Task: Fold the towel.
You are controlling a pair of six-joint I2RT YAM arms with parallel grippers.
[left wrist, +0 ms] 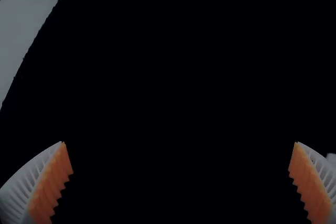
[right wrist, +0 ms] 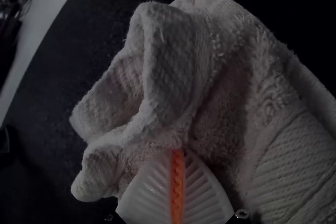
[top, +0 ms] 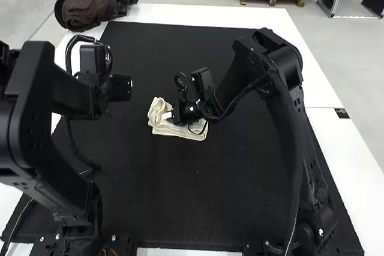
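Observation:
The cream towel [top: 191, 131] lies small and partly folded on the black mat, its left end bunched up. My right gripper [top: 168, 116] is over the towel's left part. In the right wrist view, raised, crumpled folds of the towel [right wrist: 173, 61] surround the tips of my right gripper [right wrist: 177, 151], which is shut on a low fold; the pinched part is mostly hidden. My left gripper [top: 122, 88] hangs over the mat, left of the towel and apart from it. Seen from its wrist, the left gripper [left wrist: 179, 142] stands wide open with nothing between its fingers.
The black mat [top: 180, 196] covers much of the white table [top: 276, 22]. A dark bag [top: 93, 1] sits at the table's far left corner. The right arm reaches in over the mat from the right; the left arm stands along the left side.

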